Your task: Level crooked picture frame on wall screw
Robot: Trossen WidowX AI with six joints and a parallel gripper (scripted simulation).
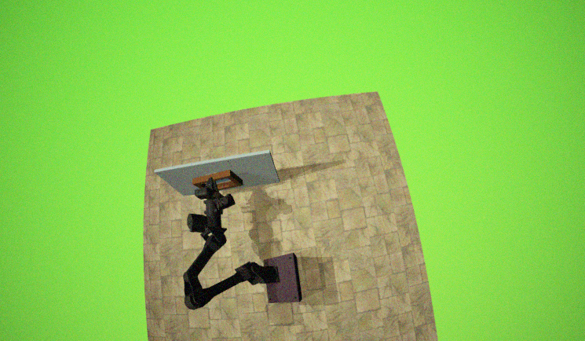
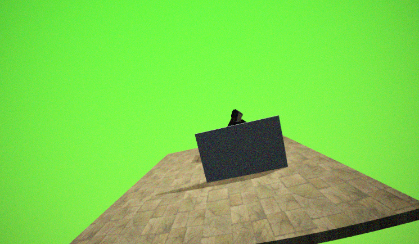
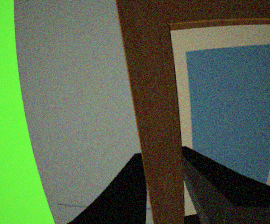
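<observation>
The orange-brown picture frame [image 1: 221,174] [image 3: 153,95] hangs on the front of the upright grey wall panel [image 1: 256,163] [image 3: 76,100]. Its light inner border and blue picture show in the wrist view. In the top view its top edge runs roughly along the panel's top edge; a small tilt cannot be told. My gripper [image 1: 210,181] [image 3: 161,157] is shut on the frame's left side bar, one finger outside the bar and the other inside the opening. The screw and the notched strip are hidden. The exterior view shows only the panel's dark back [image 2: 244,149], which hides the frame.
The arm's purple base block [image 1: 283,281] stands on the stone-patterned floor [image 1: 371,241] [image 2: 265,209], in front of the panel and to the right. The arm bends out to the left between them. A dark arm part [image 2: 235,117] shows above the panel's top edge in the exterior view.
</observation>
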